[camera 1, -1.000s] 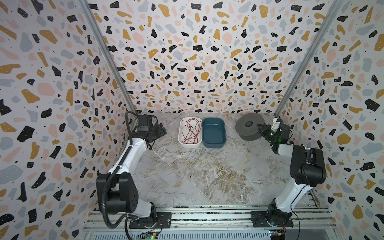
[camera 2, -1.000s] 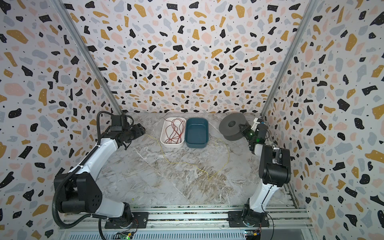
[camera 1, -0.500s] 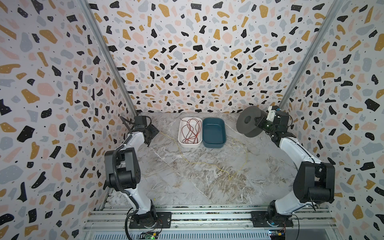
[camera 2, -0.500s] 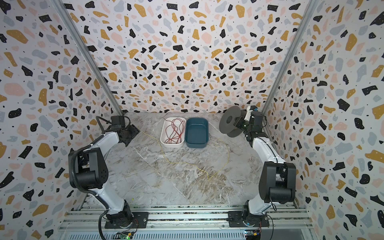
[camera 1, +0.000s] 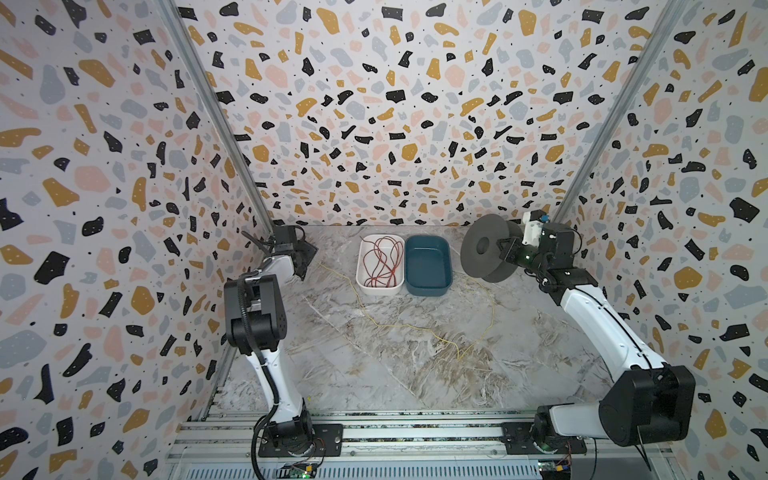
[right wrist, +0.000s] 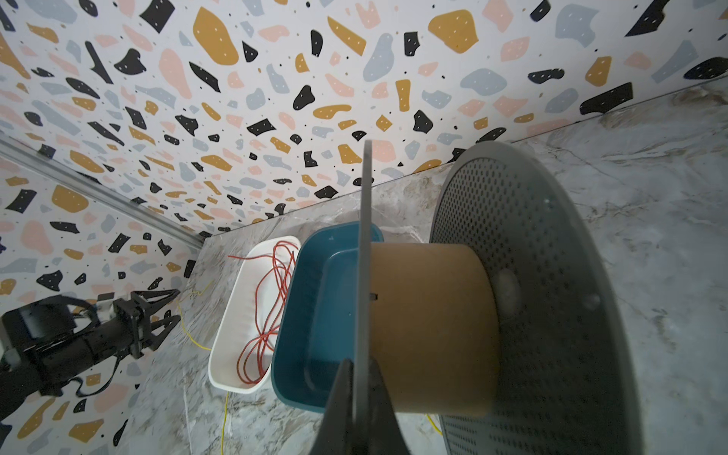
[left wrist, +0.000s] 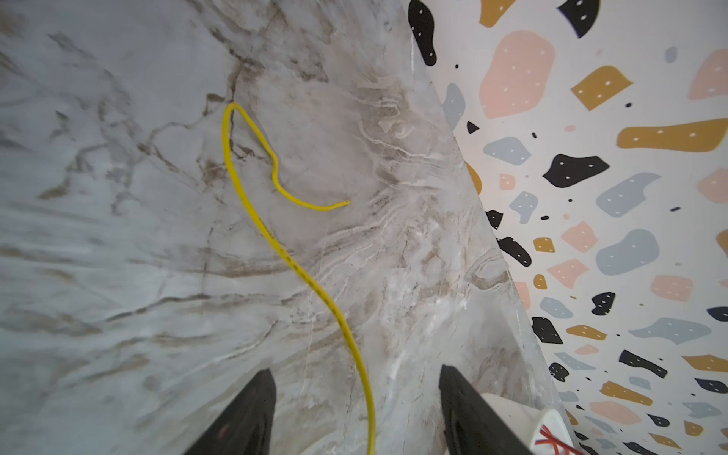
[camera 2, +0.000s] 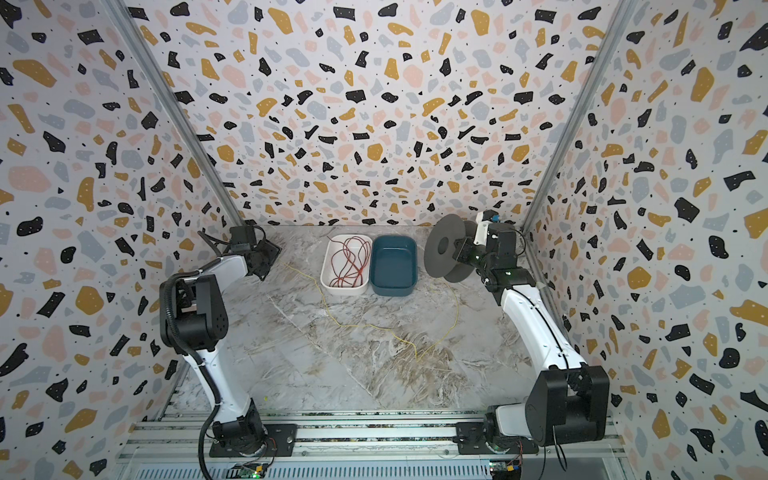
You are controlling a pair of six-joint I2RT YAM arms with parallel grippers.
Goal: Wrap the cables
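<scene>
Left wrist view: your left end effector [left wrist: 354,370] stands wide and empty, the yellow cable [left wrist: 252,205] lying loose on the desk [left wrist: 98,236] between its fingers. Your right end effector [right wrist: 360,386] pinches the spool [right wrist: 429,327] flange. The red cable [camera 1: 384,259] sits coiled in the white tray [camera 1: 379,291].

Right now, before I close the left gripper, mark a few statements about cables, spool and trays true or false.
1. The right gripper is shut on a flange of the spool. True.
2. The left gripper is open, the yellow cable lying between its fingers. True.
3. Yellow cable is wound on the spool's core. False: the core is bare; the cable lies on the table.
4. The red cable is in the blue tray. False: it lies in the white tray; the blue tray is empty.
</scene>
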